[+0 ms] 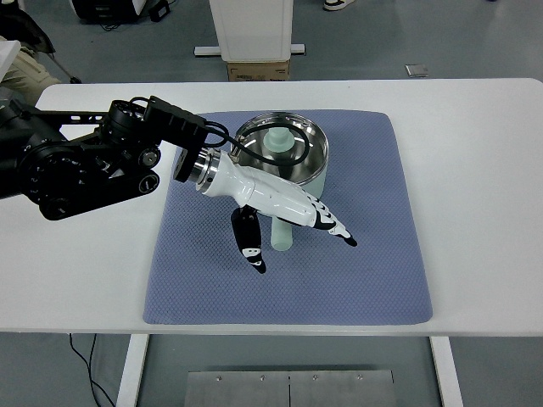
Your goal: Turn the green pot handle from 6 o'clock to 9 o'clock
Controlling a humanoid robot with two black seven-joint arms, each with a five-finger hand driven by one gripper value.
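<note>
Right now your left hand hangs over the pot's handle, fingers stretched out and loose, thumb dropped on the handle's left side, gripping nothing. You'll see the handle pointing straight toward the bottom of the top view from the green pot. Under the pot lies a blue mat on the white table.
</note>
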